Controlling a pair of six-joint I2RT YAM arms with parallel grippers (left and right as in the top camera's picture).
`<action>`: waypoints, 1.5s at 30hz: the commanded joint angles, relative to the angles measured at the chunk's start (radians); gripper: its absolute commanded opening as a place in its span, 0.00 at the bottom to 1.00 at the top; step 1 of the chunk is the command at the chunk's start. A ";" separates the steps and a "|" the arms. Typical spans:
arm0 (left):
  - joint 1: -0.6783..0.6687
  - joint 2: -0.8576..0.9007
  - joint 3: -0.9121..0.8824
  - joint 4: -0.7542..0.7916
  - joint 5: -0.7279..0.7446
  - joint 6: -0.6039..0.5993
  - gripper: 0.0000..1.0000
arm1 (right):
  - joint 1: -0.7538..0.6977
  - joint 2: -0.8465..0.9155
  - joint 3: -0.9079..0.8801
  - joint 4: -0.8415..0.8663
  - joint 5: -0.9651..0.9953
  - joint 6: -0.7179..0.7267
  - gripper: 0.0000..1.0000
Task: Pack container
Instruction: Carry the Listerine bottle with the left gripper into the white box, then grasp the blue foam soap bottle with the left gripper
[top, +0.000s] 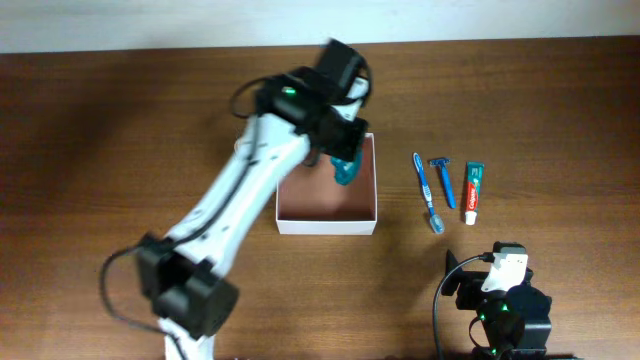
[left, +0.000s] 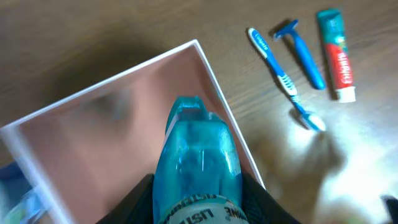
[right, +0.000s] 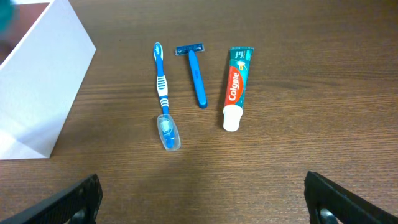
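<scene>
- Step in hand: the left pincer (left: 198, 208) is clamped on a teal bottle (left: 198, 155), poised over the box (top: 326, 225) at mid-bench (top: 100, 120).
- Next, I judge: lower the bottle inside the walls, then let go.
- The box looks otherwise bare; toothbrush (top: 427, 192), razor (top: 443, 180) and toothpaste (top: 473, 190) lie outside, to its right.
- The right pincer (right: 202, 199) is spread wide, holding nothing.

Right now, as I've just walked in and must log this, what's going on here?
The left gripper is shut on a teal mouthwash bottle, holding it over the far right corner of the container. The toothbrush, razor and toothpaste lie side by side on the table right of it, unpacked. The right gripper hangs open near them, empty.
</scene>
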 joint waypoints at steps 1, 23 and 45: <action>-0.052 0.079 0.010 0.048 -0.094 -0.018 0.08 | -0.006 -0.007 -0.002 0.000 0.016 -0.007 0.99; -0.019 0.084 0.474 -0.398 -0.253 -0.018 0.97 | -0.006 -0.006 -0.002 0.000 0.016 -0.007 0.99; 0.415 0.179 0.020 -0.278 -0.005 0.184 0.79 | -0.006 -0.006 -0.002 0.000 0.016 -0.007 0.99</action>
